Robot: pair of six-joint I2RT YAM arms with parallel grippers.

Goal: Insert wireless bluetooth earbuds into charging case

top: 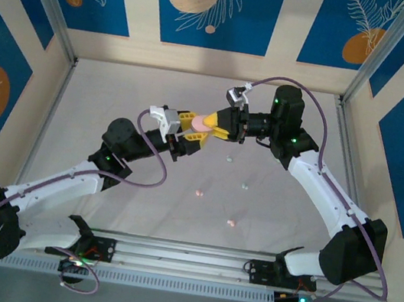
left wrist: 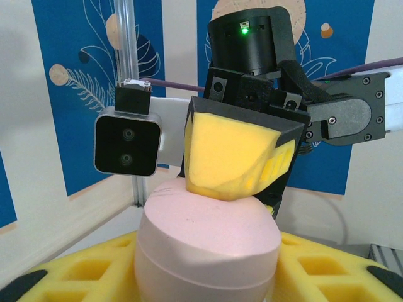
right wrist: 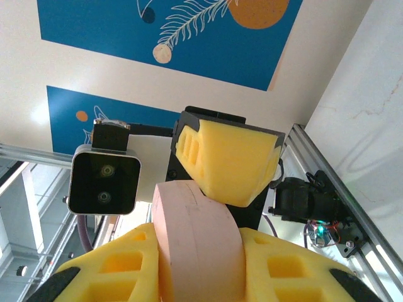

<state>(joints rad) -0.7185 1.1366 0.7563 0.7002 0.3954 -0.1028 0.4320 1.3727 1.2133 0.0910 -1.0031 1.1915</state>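
Observation:
A pink pebble-shaped charging case [top: 205, 121] hangs in the air above the middle of the table, lid closed. My left gripper [top: 190, 130] is partly open around it from the left, its yellow foam fingers [left wrist: 75, 277] on both sides of the case [left wrist: 208, 233]. My right gripper [top: 223, 125] is shut on the same case [right wrist: 195, 239] from the right, one of its foam fingers [left wrist: 233, 157] lying on the case's top. Several tiny pastel earbuds lie loose on the white table below, among them one [top: 228, 158], another [top: 243, 185] and a pinkish one [top: 231, 222].
The white table [top: 116, 106] is fenced by aluminium posts [top: 52, 6] and blue patterned walls. A metal rail [top: 184, 257] with both arm bases runs along the near edge. Purple cables [top: 157, 163] loop beside each arm.

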